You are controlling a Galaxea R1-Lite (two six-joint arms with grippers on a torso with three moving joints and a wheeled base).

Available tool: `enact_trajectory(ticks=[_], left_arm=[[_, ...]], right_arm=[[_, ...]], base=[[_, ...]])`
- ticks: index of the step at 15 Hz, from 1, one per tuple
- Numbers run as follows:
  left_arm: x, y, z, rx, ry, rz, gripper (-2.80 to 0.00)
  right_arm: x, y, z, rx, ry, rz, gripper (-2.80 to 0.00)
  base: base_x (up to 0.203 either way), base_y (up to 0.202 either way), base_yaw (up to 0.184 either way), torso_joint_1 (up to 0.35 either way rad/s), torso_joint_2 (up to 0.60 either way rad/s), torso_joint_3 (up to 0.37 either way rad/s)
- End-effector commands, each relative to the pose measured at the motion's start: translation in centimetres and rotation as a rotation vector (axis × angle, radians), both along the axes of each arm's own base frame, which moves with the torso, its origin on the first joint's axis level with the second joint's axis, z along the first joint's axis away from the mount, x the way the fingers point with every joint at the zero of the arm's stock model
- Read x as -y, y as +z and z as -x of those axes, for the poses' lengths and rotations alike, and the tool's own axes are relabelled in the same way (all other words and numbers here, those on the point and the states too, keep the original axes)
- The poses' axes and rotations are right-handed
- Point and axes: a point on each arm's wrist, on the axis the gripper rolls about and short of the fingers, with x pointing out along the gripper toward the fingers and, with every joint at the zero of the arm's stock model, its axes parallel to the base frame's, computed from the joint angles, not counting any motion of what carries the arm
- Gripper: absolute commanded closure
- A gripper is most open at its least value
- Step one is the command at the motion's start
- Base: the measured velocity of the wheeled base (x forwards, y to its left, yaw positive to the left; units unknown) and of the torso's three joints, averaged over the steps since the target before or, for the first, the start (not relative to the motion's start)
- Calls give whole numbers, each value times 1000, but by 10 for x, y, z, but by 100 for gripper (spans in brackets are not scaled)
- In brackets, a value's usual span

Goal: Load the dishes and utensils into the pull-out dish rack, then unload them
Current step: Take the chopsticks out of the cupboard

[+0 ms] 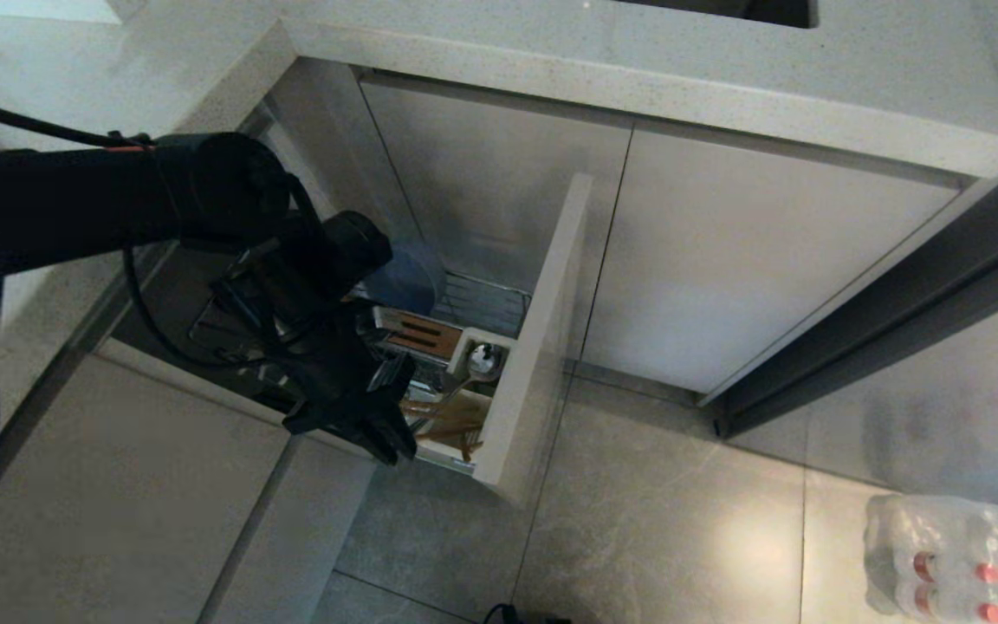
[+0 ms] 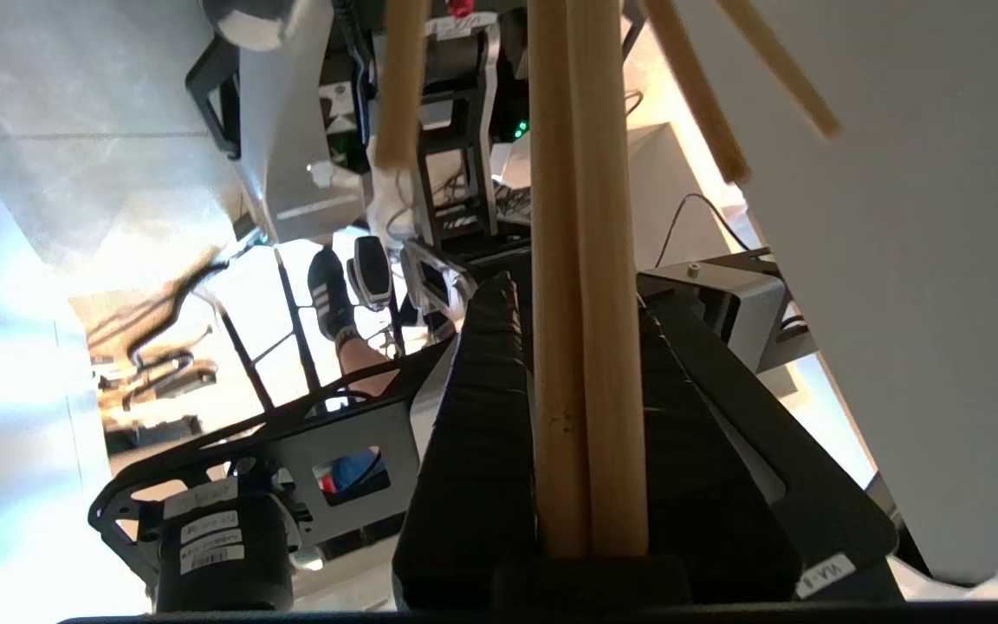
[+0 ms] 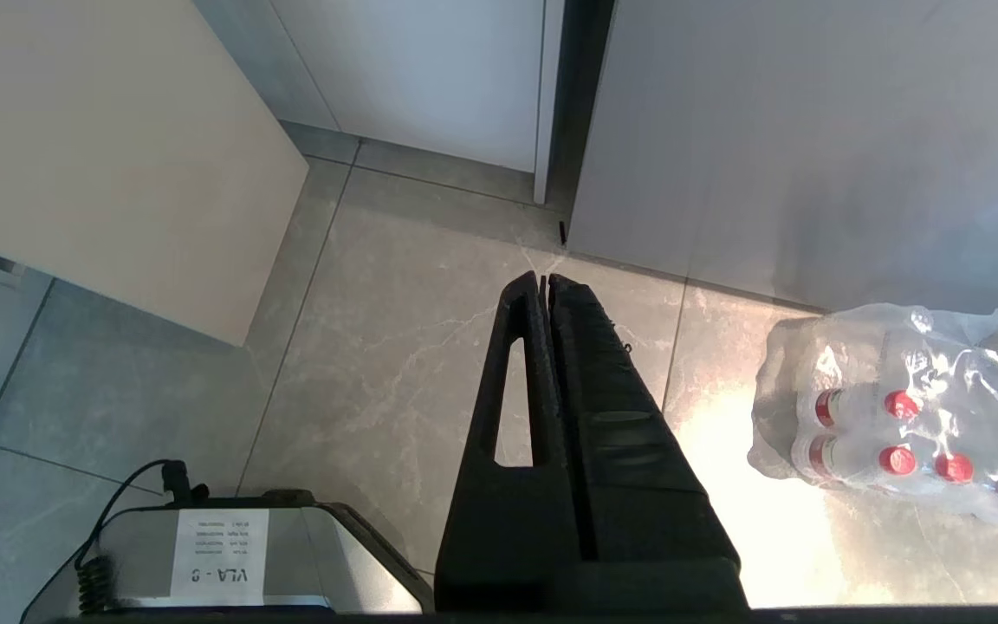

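The pull-out dish rack (image 1: 499, 303) stands drawn out from the cabinet behind its beige front panel (image 1: 542, 347). A light-blue plate (image 1: 408, 277) stands on edge at the rack's back, behind the slotted wooden strip (image 1: 419, 334). The silver spoon (image 1: 482, 360) rests in the white utensil cup (image 1: 499, 342). My left gripper (image 1: 386, 433) hangs over the rack's front end, shut on two wooden chopsticks (image 2: 587, 347) that run up between its fingers (image 2: 482, 416). More chopsticks (image 1: 451, 425) lean loose beside it. My right gripper (image 3: 544, 282) is shut and empty, parked above the floor tiles.
The stone countertop (image 1: 638, 78) overhangs the closed cabinet doors (image 1: 724, 260). A shrink-wrapped pack of bottles (image 1: 958, 555) lies on the floor at the right. A person's shoe and ankle (image 2: 330, 295) show behind the robot's base in the left wrist view.
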Motion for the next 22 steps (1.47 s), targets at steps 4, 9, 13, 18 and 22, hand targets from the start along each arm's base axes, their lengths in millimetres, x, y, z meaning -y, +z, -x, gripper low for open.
enact_trajectory(ticks=[4,9,13,18,22], left_arm=[[-5,16,12,32,8,26,0],[-8,26,19,59,15,39,0],[-14,41,33,91,15,48,0],[-21,58,49,151,18,57,0],[-27,70,63,188,20,61,0]], right_arm=[[0,0,0,-1,0,0,0],[0,0,0,-1,0,0,0],[0,0,0,-1,0,0,0],[0,0,0,-1,0,0,0],[0,0,0,-1,0,0,0]], base=[[0,0,0,0,0,0],[0,0,0,0,0,0],[0,0,0,0,0,0],[0,0,0,0,0,0],[0,0,0,0,0,0]])
